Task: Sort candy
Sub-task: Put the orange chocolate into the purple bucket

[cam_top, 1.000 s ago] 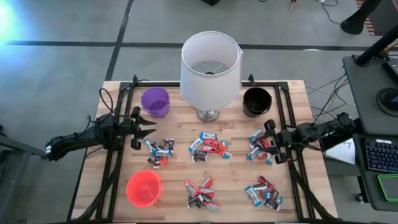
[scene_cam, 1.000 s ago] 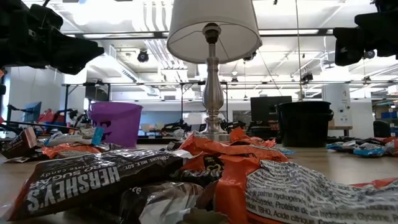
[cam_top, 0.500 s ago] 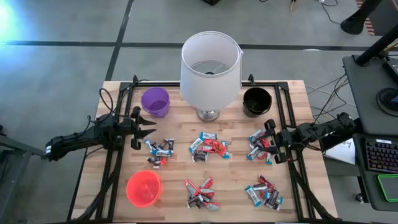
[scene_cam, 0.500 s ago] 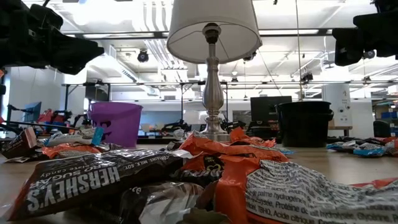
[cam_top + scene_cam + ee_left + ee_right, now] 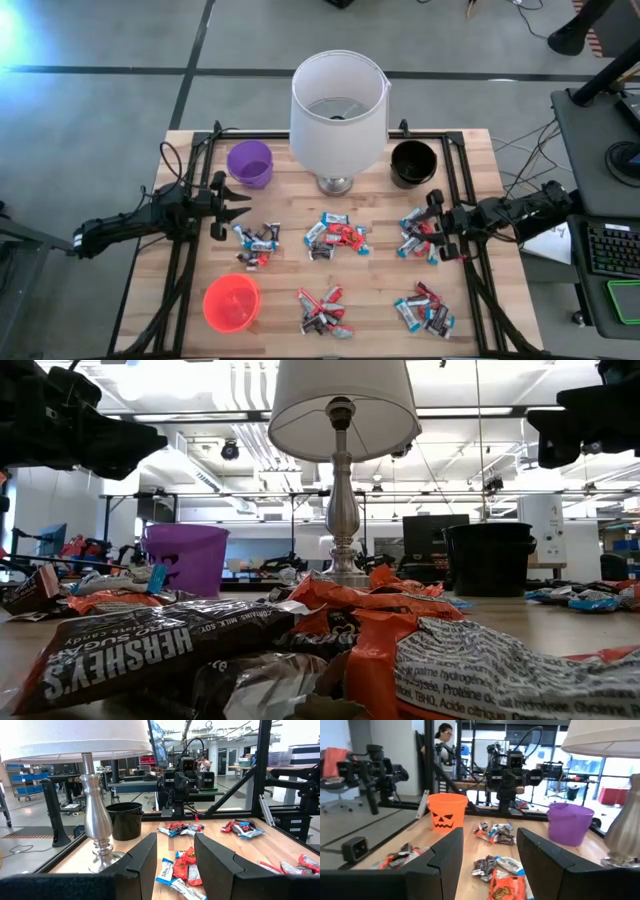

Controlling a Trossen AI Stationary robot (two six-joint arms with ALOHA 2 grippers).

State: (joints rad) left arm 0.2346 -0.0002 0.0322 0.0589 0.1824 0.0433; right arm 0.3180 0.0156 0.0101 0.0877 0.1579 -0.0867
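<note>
**Candy sorting at an early stage: five mixed piles, three cups with no candy seen in them**

Candy lies in five small heaps on the wooden table (image 5: 470, 160), three in a middle row and two in a near row. The middle row holds the left pile (image 5: 257, 243), the centre pile (image 5: 335, 235) and the right pile (image 5: 418, 234); the near row holds a centre pile (image 5: 323, 311) and a right pile (image 5: 424, 308), with the orange-red pumpkin cup (image 5: 231, 302) at its left end. Most heaps mix red, blue-and-white and dark wrappers, so no colour appears separated yet. The purple cup (image 5: 249, 163) and the black cup (image 5: 411, 163) flank the white-shaded lamp (image 5: 338, 110) at the far edge; seen from above, the purple and orange-red cups show no candy, and the black cup's inside is too dark to judge.

The left claw (image 5: 238, 212) hovers just beside the left pile, fingers parted and holding nothing. The right claw (image 5: 437, 228) hovers at the right pile's outer edge, fingers likewise spread and bare; both wrist views show clear gaps between the fingers.

Judged from this layout, essentially all sorting remains: every bar has yet to be picked and dropped into a cup.
</note>
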